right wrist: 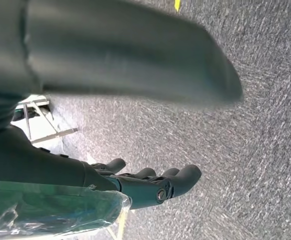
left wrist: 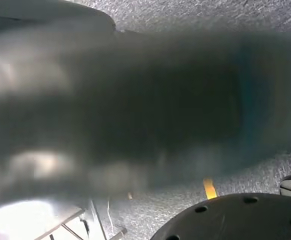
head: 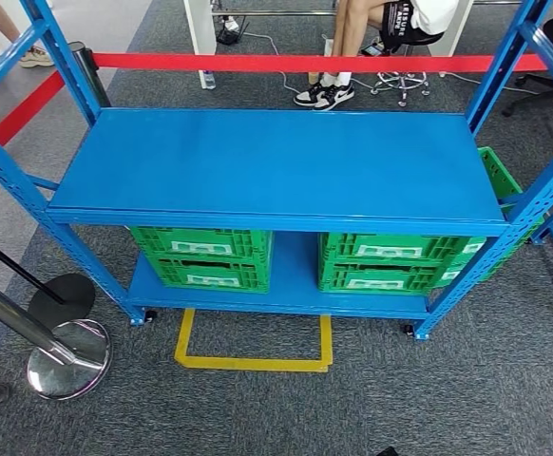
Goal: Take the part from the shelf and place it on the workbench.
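The blue metal shelf (head: 274, 161) stands straight ahead of me in the head view, its top board a plain blue surface. On its lower board sit two stacks of green crates (head: 201, 256) (head: 389, 261). My right hand (right wrist: 151, 185) hangs over grey carpet, fingers stretched out and the thumb (right wrist: 136, 60) held apart, with nothing between them. A greenish thing in clear plastic (right wrist: 49, 215) lies by the back of that hand; I cannot tell what it is. My left hand (left wrist: 117, 115) is a dark blur close to its camera.
A yellow floor marking (head: 252, 361) lies just in front of the shelf. Chrome stanchions (head: 69, 356) stand at my left. Red barrier tape (head: 295, 63) runs behind the shelf, where a person (head: 331, 90) sits. Another green crate (head: 500, 176) juts out at the shelf's right end.
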`<state>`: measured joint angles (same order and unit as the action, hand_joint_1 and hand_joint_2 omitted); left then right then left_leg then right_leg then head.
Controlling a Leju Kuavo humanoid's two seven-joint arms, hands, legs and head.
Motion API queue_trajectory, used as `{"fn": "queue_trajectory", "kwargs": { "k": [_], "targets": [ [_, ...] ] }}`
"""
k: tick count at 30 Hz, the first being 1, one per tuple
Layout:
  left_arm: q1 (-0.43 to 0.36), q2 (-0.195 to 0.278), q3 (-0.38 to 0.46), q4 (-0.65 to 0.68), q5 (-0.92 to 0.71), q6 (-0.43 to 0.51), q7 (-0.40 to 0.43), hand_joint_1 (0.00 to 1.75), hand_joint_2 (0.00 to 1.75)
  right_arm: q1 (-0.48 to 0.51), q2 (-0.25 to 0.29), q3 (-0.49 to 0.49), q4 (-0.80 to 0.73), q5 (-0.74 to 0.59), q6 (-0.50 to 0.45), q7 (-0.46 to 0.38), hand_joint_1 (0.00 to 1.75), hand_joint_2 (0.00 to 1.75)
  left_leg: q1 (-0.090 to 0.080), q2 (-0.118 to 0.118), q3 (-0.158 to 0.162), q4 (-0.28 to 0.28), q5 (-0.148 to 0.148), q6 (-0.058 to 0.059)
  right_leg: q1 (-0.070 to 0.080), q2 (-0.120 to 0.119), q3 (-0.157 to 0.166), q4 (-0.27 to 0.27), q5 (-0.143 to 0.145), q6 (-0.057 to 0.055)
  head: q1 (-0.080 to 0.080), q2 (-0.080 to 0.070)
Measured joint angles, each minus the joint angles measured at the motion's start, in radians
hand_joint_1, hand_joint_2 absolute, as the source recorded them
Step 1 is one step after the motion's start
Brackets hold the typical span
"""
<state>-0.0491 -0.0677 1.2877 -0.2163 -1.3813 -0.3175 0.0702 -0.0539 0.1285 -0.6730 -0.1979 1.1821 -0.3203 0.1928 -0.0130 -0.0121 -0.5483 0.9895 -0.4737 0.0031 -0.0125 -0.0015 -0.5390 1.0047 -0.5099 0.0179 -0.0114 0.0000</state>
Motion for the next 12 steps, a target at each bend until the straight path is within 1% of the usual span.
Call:
{"fn": "queue_trajectory", "kwargs": {
  "k": [1, 4, 5, 12],
  "targets": [
    [0.002, 0.001, -0.014, 0.0, 0.016, 0.004, 0.0, 0.0, 1.75, 0.001, 0.0, 0.002, 0.0, -0.015, 0.004, -0.003, 0.0, 1.31, 0.0, 0.0, 0.0, 0.0, 0.0, 0.0, 0.0, 0.0, 0.0, 0.0, 0.0, 0.0, 0.0, 0.0],
    [0.01, 0.005, -0.061, -0.001, 0.076, 0.018, -0.004, 0.0, 0.44, 0.007, -0.001, 0.014, -0.002, -0.068, 0.017, -0.011, 0.0, 0.0, 0.0, 0.0, 0.0, 0.0, 0.0, 0.0, 0.0, 0.0, 0.0, 0.0, 0.0, 0.0, 0.0, 0.0],
    [0.013, 0.007, -0.078, -0.002, 0.099, 0.023, -0.006, 0.0, 0.0, 0.009, -0.002, 0.021, -0.004, -0.087, 0.022, -0.014, 0.0, 0.0, 0.0, 0.0, 0.0, 0.0, 0.0, 0.0, 0.0, 0.0, 0.0, 0.0, 0.0, 0.0, 0.0, 0.0],
    [0.032, 0.015, -0.203, -0.012, 0.247, 0.057, -0.015, 0.0, 0.0, 0.028, -0.012, 0.079, -0.02, -0.214, 0.056, -0.034, 0.0, 0.0, 0.0, 0.0, 0.0, 0.0, -0.001, 0.001, 0.0, 0.0, 0.0, 0.0, 0.0, 0.0, 0.0, 0.0]
  ]
}}
